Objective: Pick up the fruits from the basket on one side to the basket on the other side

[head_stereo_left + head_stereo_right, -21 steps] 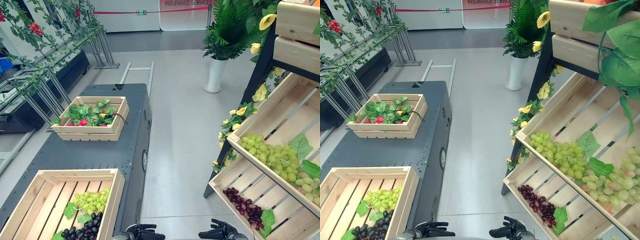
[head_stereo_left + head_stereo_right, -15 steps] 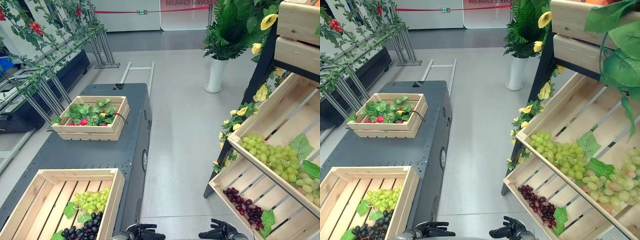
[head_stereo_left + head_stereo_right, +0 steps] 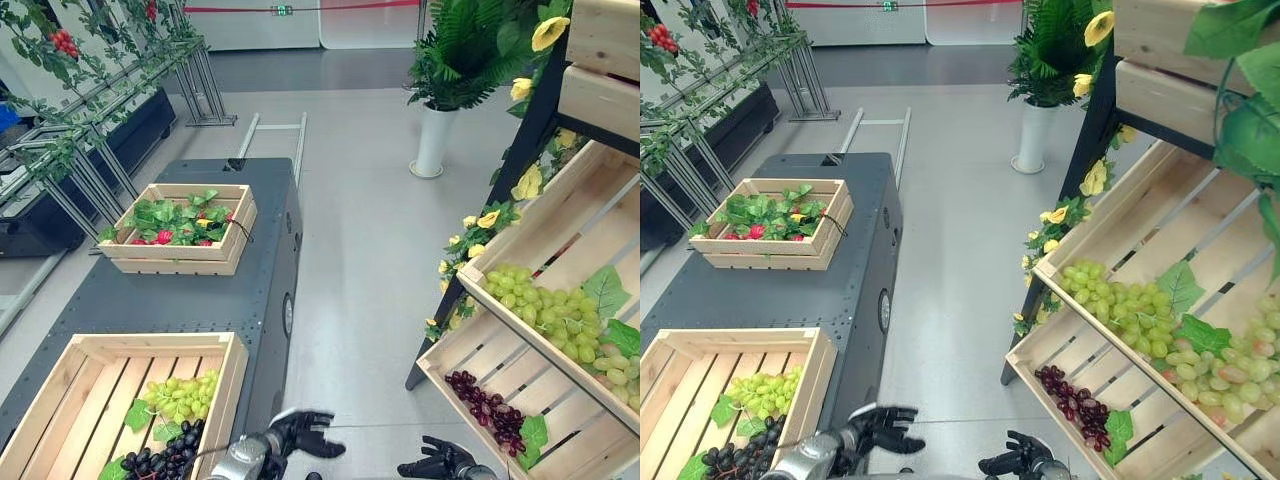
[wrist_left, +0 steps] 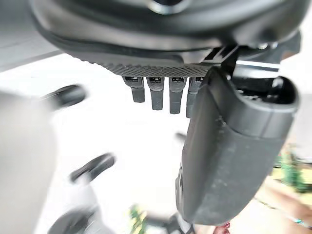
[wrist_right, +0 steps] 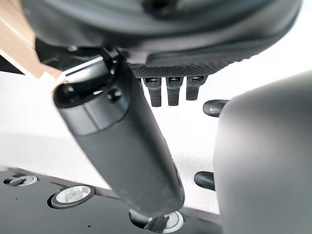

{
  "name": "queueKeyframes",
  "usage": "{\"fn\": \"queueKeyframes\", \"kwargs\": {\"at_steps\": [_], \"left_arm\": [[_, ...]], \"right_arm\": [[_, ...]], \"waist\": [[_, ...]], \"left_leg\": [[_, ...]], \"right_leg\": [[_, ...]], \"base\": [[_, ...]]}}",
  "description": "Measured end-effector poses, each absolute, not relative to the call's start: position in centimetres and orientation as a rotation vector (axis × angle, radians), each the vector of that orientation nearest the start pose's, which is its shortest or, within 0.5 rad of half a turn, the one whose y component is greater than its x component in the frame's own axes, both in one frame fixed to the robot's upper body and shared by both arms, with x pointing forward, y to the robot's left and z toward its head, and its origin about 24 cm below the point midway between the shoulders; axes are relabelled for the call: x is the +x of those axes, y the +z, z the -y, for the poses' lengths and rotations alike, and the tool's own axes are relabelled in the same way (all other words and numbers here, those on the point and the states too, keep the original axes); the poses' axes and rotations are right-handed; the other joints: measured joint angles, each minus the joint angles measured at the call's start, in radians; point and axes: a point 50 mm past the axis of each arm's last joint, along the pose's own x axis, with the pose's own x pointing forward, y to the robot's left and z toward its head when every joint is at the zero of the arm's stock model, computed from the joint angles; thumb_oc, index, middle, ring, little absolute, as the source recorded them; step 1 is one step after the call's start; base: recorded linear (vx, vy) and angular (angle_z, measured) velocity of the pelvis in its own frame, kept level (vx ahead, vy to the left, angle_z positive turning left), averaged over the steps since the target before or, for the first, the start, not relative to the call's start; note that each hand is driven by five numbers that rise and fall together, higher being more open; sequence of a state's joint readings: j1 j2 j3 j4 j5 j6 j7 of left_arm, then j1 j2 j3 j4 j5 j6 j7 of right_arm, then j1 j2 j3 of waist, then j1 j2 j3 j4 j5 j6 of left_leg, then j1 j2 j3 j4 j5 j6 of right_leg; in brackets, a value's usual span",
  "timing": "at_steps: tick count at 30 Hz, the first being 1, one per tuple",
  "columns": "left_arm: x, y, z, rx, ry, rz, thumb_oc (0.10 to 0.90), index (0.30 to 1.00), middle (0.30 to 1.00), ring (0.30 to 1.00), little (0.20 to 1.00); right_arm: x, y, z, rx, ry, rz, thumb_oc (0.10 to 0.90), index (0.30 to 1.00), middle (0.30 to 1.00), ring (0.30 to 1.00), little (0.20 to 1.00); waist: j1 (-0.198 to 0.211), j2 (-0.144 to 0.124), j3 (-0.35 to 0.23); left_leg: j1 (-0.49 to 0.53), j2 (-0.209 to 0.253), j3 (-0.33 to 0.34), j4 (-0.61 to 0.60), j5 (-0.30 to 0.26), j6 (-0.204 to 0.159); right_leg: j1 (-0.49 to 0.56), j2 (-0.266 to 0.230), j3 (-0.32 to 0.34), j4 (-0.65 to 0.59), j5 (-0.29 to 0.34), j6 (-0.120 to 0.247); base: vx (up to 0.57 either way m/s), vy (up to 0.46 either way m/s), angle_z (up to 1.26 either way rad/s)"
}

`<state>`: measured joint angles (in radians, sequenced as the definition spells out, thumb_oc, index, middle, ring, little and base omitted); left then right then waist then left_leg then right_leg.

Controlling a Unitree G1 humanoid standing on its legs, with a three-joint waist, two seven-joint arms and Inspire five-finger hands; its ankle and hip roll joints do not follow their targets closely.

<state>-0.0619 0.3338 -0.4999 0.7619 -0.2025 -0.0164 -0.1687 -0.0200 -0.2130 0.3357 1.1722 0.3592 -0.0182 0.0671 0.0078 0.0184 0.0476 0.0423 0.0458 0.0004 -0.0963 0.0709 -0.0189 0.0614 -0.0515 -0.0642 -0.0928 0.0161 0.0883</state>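
I have the left hand [image 3: 305, 434] lifted just past the near corner of the near crate [image 3: 231, 372], fingers loose and spread, nothing in it. The right hand [image 3: 437, 463] sits low beside it, fingers relaxed and empty too. The fruit I judge closest to take is to the left hand's left and slightly below: the dark grapes [image 3: 160, 462] and the green grapes [image 3: 180, 398] lying touching in that crate. Just ahead and to the right of the right hand, the shelf crates hold more green grapes [image 3: 545, 310] and a dark bunch [image 3: 485, 405], the likely other side. To do this reach well, I'd bring the left hand over the crate wall first, then come down on the dark bunch from above, closing round the cluster's bulk rather than a stray leaf.
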Motion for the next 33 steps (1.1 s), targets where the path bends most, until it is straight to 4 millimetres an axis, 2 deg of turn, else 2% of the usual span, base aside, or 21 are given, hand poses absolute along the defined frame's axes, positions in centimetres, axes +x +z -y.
{"fn": "queueKeyframes", "kwargs": {"at_steps": [2,4,8,12,18,23,28,29,30,33], "left_arm": [[19.8,-9.8,-17.3,0.309,-0.405,-0.718,0.8,0.9,0.9,0.9,0.9],[21.6,-7.4,-18.1,0.379,-0.362,-0.595,0.8,0.9,0.9,0.9,0.9],[23.3,-4.9,-20.5,0.427,-0.185,-0.484,0.8,0.9,0.9,0.9,0.9],[24.1,-3.1,-23.2,0.527,-0.043,-0.415,0.8,0.9,0.9,0.9,0.9],[22.3,-2.3,-27.5,0.676,0.117,-0.419,0.8,0.9,0.9,0.9,0.9],[20.6,-1.5,-30.8,0.84,0.195,-0.449,0.8,0.9,0.9,0.9,0.9],[20.0,0.2,-33.3,0.949,0.339,-0.407,0.8,0.9,0.9,0.9,0.9],[20.1,0.5,-33.6,0.973,0.349,-0.397,0.8,0.9,0.9,0.9,0.9],[20.3,1.3,-34.2,1.014,0.377,-0.369,0.8,0.9,0.9,0.9,0.9],[20.4,2.7,-35.4,1.096,0.418,-0.335,0.8,0.9,0.9,0.9,0.9]], "right_arm": [[10.5,-16.1,20.2,-0.043,0.018,-1.16,0.8,0.9,0.9,0.9,0.9],[10.5,-16.0,20.8,-0.055,0.011,-1.16,0.8,0.9,0.9,0.9,0.9],[9.8,-15.9,21.5,-0.066,0.007,-1.162,0.8,0.9,0.9,0.9,0.9],[9.6,-15.9,21.5,-0.063,0.009,-1.163,0.8,0.9,0.9,0.9,0.9],[9.5,-16.0,21.5,-0.063,0.02,-1.167,0.8,0.9,0.9,0.9,0.9],[10.0,-15.9,20.9,-0.043,0.052,-1.15,0.8,0.9,0.9,0.9,0.9],[10.4,-15.8,20.4,-0.041,0.078,-1.137,0.8,0.9,0.9,0.9,0.9],[10.5,-15.8,20.3,-0.048,0.089,-1.134,0.8,0.9,0.9,0.9,0.9],[10.9,-15.7,20.0,-0.049,0.103,-1.12,0.8,0.9,0.9,0.9,0.9],[12.4,-15.3,19.8,-0.048,0.11,-1.071,0.8,0.9,0.9,0.9,0.9]], "waist": [[0.009,0.004,0.005],[0.015,0.006,0.015],[0.045,0.011,0.027],[0.08,0.01,0.046],[0.148,-0.002,0.07],[0.19,-0.044,0.099],[0.231,-0.084,0.133],[0.23,-0.085,0.138],[0.234,-0.1,0.156],[0.243,-0.11,0.214]], "left_leg": [[-0.005,0.0,-0.004,0.0,0.003,-0.004],[-0.016,-0.001,-0.027,0.001,0.007,-0.008],[-0.018,-0.001,-0.067,0.007,0.011,-0.014],[-0.029,0.003,-0.106,0.007,0.018,-0.024],[-0.039,0.002,-0.142,0.007,0.022,-0.029],[-0.054,-0.005,-0.185,0.007,0.028,-0.032],[-0.074,-0.012,-0.211,0.016,0.031,-0.034],[-0.089,-0.014,-0.221,0.023,0.031,-0.035],[-0.105,-0.014,-0.236,0.032,0.034,-0.039],[-0.146,-0.015,-0.247,0.063,0.034,-0.042]], "right_leg": [[0.001,0.0,-0.003,0.0,0.0,0.001],[0.002,0.0,-0.027,0.0,-0.002,-0.001],[0.019,0.003,-0.065,-0.001,-0.014,-0.006],[0.025,0.011,-0.109,-0.001,-0.022,-0.013],[0.038,0.015,-0.144,-0.001,-0.037,-0.015],[0.041,0.014,-0.183,0.0,-0.045,-0.012],[0.038,0.013,-0.212,0.003,-0.055,-0.006],[0.033,0.014,-0.222,0.003,-0.056,-0.006],[0.025,0.016,-0.231,0.005,-0.057,-0.007],[-0.006,0.018,-0.248,0.034,-0.063,-0.015]], "base": [[0.0,-0.011,0.06],[0.02,-0.023,0.27],[0.02,-0.02,0.29],[0.02,-0.021,0.32],[0.03,-0.009,0.23],[0.04,-0.007,0.23],[-0.03,-0.015,0.17],[-0.1,-0.04,0.33],[-0.09,-0.024,0.33],[-0.07,0.009,0.19]]}}
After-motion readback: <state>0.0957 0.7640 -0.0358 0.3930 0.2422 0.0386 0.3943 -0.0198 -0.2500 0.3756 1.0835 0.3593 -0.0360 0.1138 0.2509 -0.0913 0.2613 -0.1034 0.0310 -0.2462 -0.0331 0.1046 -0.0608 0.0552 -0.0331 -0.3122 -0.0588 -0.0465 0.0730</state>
